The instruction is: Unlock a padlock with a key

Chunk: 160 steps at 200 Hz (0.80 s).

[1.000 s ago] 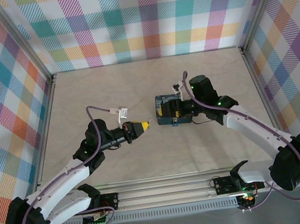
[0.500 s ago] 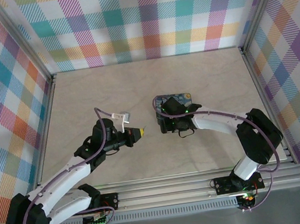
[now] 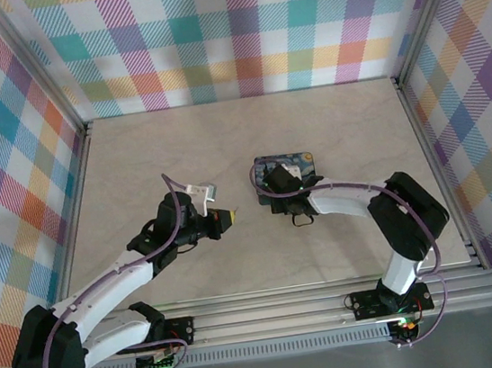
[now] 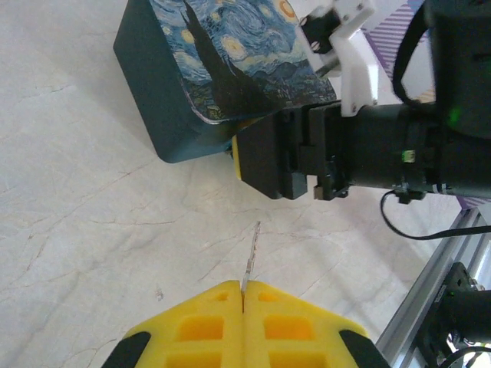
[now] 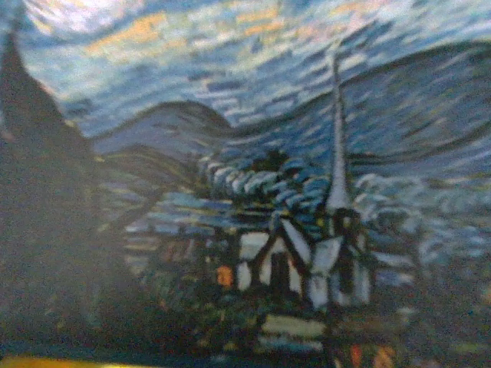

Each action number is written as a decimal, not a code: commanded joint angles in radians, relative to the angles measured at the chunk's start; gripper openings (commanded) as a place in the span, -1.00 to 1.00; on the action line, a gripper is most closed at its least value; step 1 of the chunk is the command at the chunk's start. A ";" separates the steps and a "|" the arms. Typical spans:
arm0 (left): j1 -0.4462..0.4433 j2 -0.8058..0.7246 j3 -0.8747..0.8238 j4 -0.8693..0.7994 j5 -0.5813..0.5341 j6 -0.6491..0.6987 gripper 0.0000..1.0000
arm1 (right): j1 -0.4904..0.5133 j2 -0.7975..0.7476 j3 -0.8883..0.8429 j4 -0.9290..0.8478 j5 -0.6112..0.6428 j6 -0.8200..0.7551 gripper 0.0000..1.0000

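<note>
My left gripper [image 3: 229, 214] [image 4: 243, 290] is shut on the key [image 4: 252, 253]. The thin grey blade sticks out from between the yellow fingertips [image 4: 207, 322] and points at the right gripper's black body [image 4: 291, 157]. My right gripper [image 3: 277, 196] is low at the near side of the starry-night tin [image 3: 296, 164] [image 4: 207, 69]. Its wrist camera is so close that the tin's painted lid [image 5: 245, 153] looks blurred. I cannot make out how its jaws stand. The padlock is hidden.
Pale marbled tabletop [image 3: 178, 148] lies left of and behind the tin. Plaid walls with metal posts [image 3: 421, 97] close off three sides. Aluminium rails [image 3: 272, 312] [image 4: 430, 299] run along the near edge by the arm bases.
The right arm has folded down low and its wrist has come close to the tin. The left gripper, still holding the key, has drawn back slightly to the left and nearer.
</note>
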 commanded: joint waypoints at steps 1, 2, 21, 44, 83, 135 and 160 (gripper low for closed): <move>0.004 -0.028 -0.024 0.046 -0.006 0.012 -1.00 | 0.005 0.024 0.036 0.040 0.020 0.010 0.10; 0.004 -0.029 -0.024 0.046 -0.007 0.013 -1.00 | 0.005 0.026 0.037 0.042 0.019 0.009 0.10; 0.005 -0.050 -0.035 0.031 -0.015 0.016 -1.00 | 0.004 0.049 0.044 0.058 0.020 0.011 0.06; 0.005 -0.064 -0.036 0.005 -0.018 0.022 -1.00 | 0.004 0.061 0.054 0.070 0.022 0.018 0.01; 0.004 -0.076 -0.054 -0.002 -0.019 0.023 -1.00 | 0.000 0.068 0.057 0.075 0.046 0.012 -0.23; 0.005 -0.137 -0.084 -0.034 -0.020 0.016 -1.00 | -0.016 0.086 0.066 0.066 0.049 0.012 -0.36; 0.004 -0.182 -0.097 -0.060 -0.024 0.011 -1.00 | -0.022 0.103 0.080 0.061 0.051 0.018 -0.21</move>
